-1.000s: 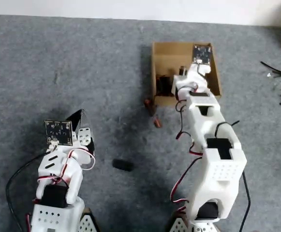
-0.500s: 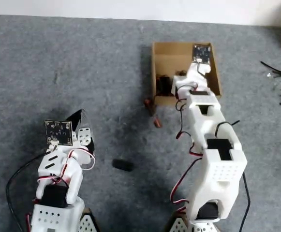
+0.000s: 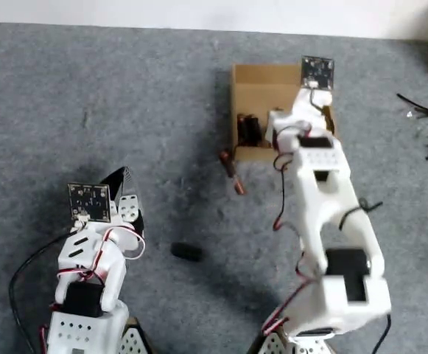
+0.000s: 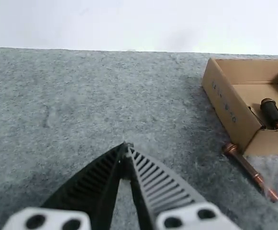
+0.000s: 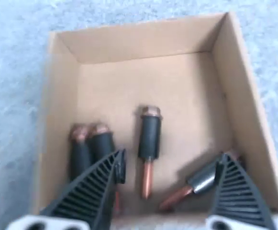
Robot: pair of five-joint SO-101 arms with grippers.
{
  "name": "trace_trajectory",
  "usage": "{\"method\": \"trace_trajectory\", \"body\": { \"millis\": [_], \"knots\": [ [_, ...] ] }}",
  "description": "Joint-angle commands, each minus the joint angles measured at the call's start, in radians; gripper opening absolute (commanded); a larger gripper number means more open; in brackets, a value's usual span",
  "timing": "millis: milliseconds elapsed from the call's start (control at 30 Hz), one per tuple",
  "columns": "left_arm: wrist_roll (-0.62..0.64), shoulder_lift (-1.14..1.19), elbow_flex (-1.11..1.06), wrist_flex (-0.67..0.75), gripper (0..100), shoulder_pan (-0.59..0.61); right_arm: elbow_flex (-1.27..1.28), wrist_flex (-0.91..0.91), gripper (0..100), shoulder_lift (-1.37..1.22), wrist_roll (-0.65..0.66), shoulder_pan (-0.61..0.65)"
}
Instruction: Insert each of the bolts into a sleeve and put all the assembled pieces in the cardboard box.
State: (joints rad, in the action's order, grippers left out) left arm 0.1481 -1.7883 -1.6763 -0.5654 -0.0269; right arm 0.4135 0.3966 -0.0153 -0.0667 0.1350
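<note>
Four assembled pieces (image 5: 150, 136) occupy the cardboard box (image 5: 143, 31); right end effector (image 5: 171, 160) spread, left end effector (image 4: 127, 148) closed.

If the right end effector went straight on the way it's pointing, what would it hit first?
Likely the cardboard box, its bare floor between two sleeved bolts lying there; the open right end effector points into it. Depth is unclear.
</note>
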Motion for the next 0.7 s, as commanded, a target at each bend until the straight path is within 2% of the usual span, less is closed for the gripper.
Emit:
{"method": "trace_trajectory", "body": {
  "millis": [0,67,200,367,533,667],
  "knots": [
    [-0.006,-0.002,-0.019,0.002,1,0.012,0.143,0.005,26.1,0.202,-0.002,0.071],
    [-0.006,-0.002,-0.019,0.002,1,0.012,0.246,0.005,26.1,0.292,0.025,0.113],
    [-0.006,-0.002,-0.019,0.002,1,0.016,0.446,0.005,26.1,0.483,0.164,0.255],
    [0.0,-0.004,-0.019,0.038,1,0.139,0.688,0.007,26.1,0.7,0.298,0.478],
    [0.0,-0.004,-0.019,0.055,1,0.174,0.849,0.015,26.0,0.826,0.319,0.63],
    [0.0,-0.004,-0.019,0.055,1,0.174,0.892,0.105,26.0,0.839,0.321,0.716]
  ]
}}
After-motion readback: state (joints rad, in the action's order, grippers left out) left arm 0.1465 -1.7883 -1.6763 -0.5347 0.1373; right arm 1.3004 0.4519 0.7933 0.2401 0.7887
